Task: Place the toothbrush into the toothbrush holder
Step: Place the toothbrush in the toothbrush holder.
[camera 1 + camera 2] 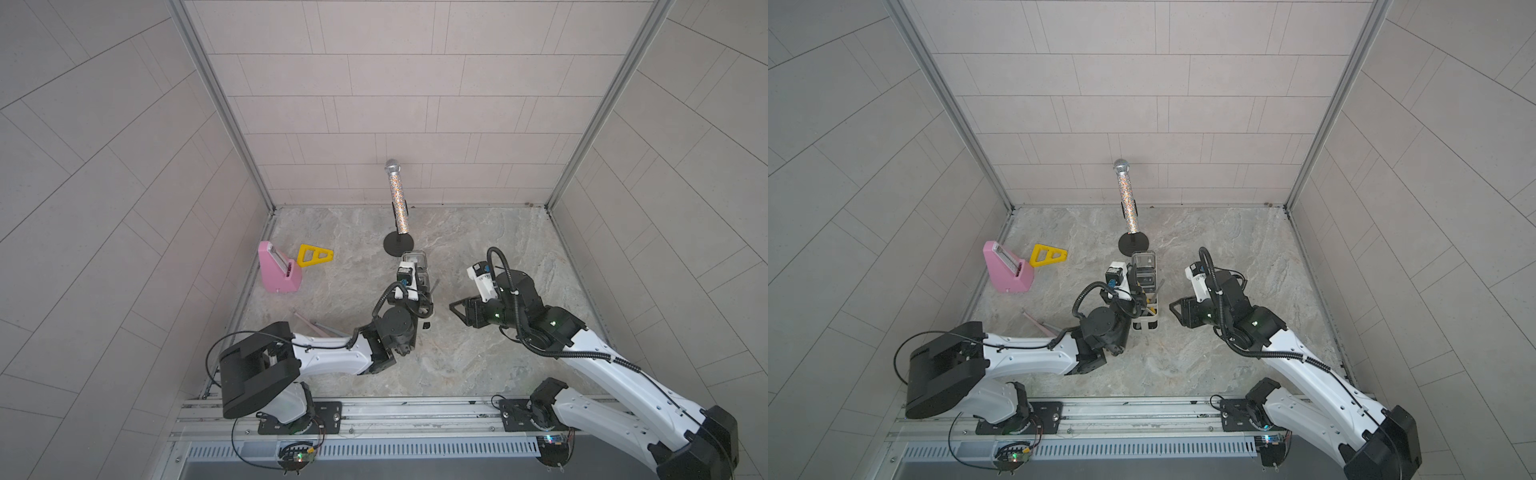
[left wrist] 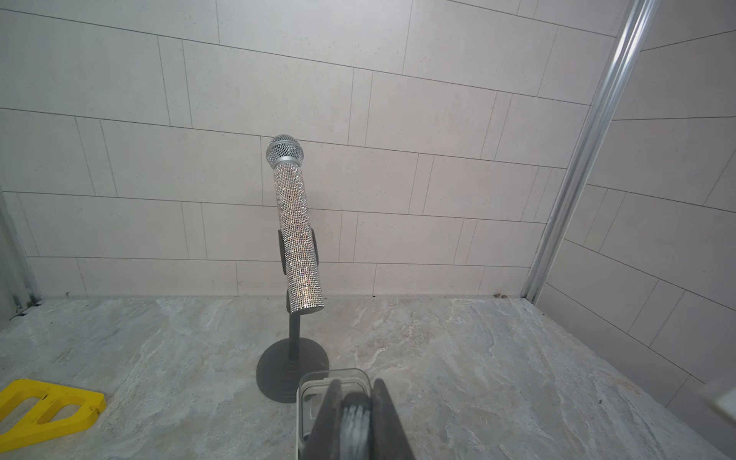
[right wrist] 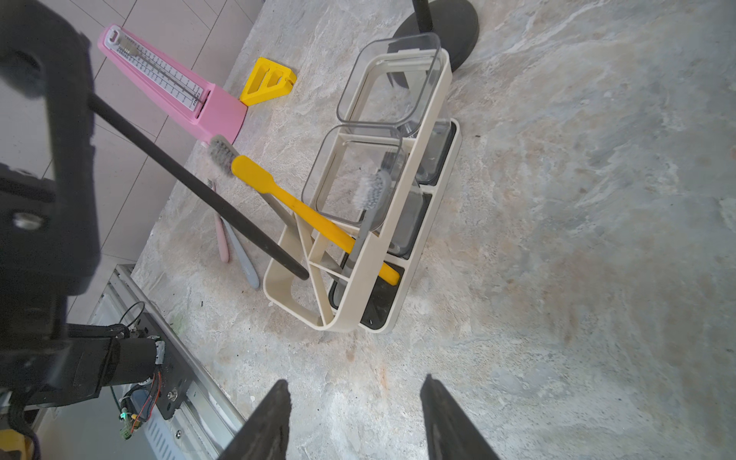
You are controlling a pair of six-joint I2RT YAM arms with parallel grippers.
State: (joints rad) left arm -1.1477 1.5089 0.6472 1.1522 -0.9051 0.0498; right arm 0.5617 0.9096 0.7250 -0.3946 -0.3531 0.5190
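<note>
Two hands | left hand (image 2: pixel 355 398): clamped on toothbrush (image 3: pixel 191 183) head, handle tip at toothbrush holder (image 3: pixel 342 324) end compartment | right hand (image 3: pixel 355 380): parted halfway, empty, near | risk: steep slant, early release, handle sliding out onto worktop (image 3: pixel 557 239).

top views look down; wrist views share the toothbrush holder (image 3: pixel 346 323) (image 2: pixel 330 372)

Toothbrush holder (image 1: pixel 422 259) largely behind left arm (image 1: pixel 332 353)
</note>
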